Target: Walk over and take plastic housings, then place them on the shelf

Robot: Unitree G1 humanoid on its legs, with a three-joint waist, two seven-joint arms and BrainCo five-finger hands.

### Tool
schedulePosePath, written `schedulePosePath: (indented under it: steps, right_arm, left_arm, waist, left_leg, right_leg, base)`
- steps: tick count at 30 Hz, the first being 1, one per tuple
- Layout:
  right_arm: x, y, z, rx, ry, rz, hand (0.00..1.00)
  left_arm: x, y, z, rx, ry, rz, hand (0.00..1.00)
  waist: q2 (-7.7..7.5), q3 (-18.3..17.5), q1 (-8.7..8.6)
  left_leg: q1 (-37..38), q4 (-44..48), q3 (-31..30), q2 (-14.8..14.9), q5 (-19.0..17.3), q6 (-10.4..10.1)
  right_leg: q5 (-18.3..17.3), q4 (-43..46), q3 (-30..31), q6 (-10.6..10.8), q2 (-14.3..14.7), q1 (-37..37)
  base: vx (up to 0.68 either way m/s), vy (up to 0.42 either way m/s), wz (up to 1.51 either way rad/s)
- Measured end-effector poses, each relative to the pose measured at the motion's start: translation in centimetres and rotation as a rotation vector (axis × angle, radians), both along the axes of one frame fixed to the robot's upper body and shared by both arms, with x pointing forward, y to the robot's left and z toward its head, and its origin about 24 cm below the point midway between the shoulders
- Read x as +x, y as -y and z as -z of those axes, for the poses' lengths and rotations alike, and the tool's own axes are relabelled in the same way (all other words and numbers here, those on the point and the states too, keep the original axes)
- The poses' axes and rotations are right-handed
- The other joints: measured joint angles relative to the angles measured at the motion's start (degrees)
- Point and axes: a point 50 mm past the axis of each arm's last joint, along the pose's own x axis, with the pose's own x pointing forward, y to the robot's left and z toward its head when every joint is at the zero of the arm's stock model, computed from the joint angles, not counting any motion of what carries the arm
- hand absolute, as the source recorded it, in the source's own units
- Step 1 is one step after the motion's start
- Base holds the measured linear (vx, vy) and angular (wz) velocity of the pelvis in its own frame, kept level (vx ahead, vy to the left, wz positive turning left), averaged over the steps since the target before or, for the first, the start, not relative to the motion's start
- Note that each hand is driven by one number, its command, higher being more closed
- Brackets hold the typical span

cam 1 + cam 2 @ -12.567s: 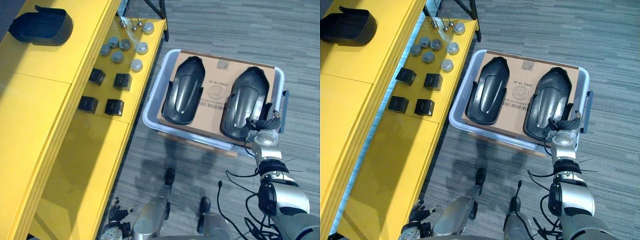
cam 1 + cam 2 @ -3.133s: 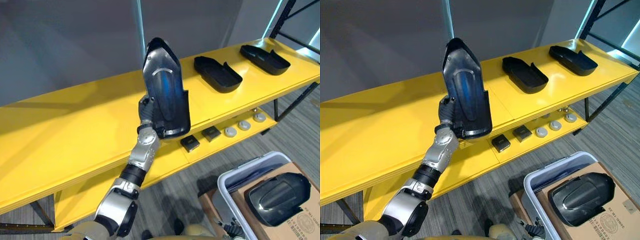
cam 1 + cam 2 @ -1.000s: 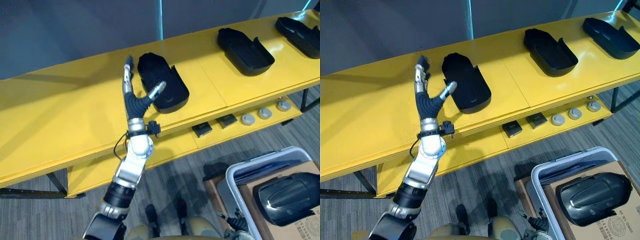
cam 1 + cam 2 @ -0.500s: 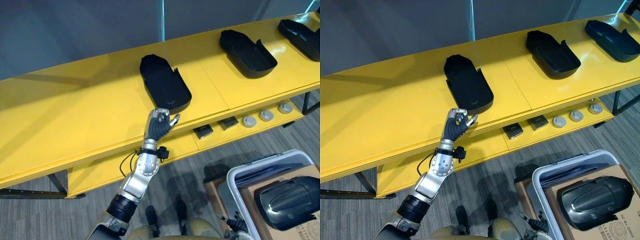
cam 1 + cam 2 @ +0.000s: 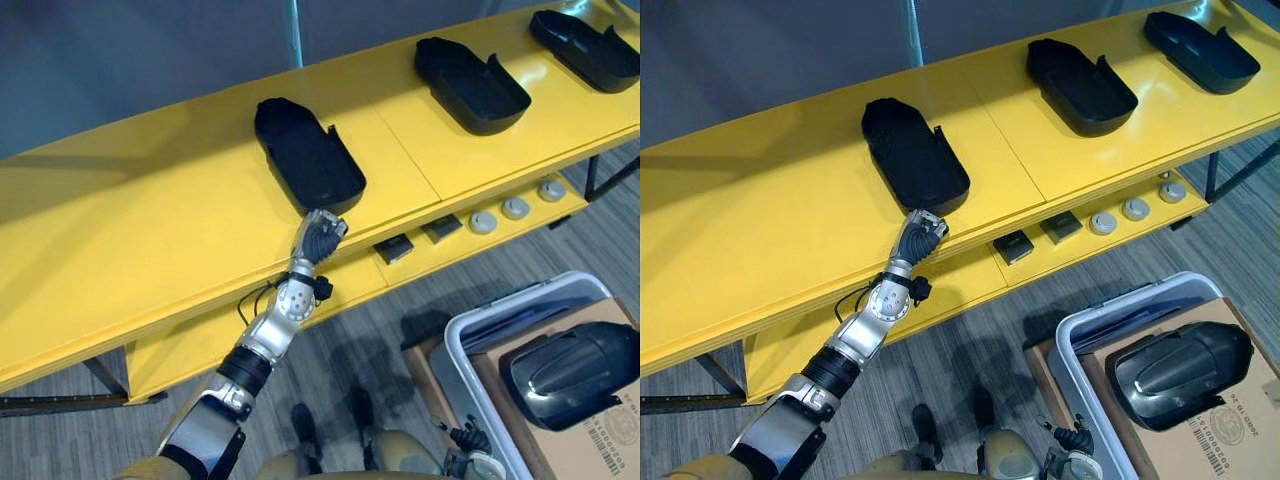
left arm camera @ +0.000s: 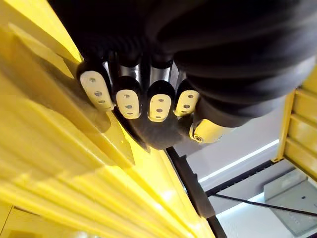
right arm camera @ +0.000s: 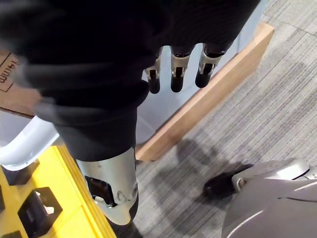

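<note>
Left hand point(image 5: 319, 236) is hovering curled and empty at the shelf point(image 5: 150, 240) edge, just beside the nearest housing point(image 5: 305, 165); a careless swing risks knocking it off.

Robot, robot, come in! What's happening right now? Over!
Left hand curled, empty, at shelf edge; right hand open. Housing on shelf. Another housing in bin. Nothing in the way.

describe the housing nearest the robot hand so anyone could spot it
Find the yellow shelf; three black plastic housings lie along its top board. It is the leftmost housing, apart from the middle housing and right housing, with the left robot hand at the shelf edge by its near end.
</note>
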Motion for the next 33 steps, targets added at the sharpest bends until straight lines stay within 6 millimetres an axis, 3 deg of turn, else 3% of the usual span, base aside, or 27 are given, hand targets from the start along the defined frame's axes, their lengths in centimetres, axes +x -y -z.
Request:
schedulePosePath:
  steps: [17, 33]
  right_arm:
    - [0.6, -0.2, -0.5, -0.021, 0.037, -0.002, 0.00]
    - [0.6, -0.4, -0.3, -0.010, 0.023, -0.007, 0.00]
  left_arm:
    - [1.6, 0.1, -1.5, -0.139, 0.001, -0.155, 1.00]
    - [1.6, -1.7, -0.5, -0.205, -0.067, -0.183, 1.00]
  waist:
    - [0.05, 0.5, 0.11]
    - [-0.05, 0.5, -0.04]
  left_leg:
    - [-0.6, 0.0, 1.3, 0.1, 0.0, 0.0]
    - [2.2, -0.1, -0.5, -0.1, 0.1, -0.1]
  right_leg:
    - [-0.6, 2.2, 1.3, 0.1, 0.0, -2.1]
    - [-0.6, 1.0, -1.2, 0.1, -0.3, 2.2]
  base:
    - [0.00, 0.003, -0.04]
    - [0.00, 0.006, 0.08]
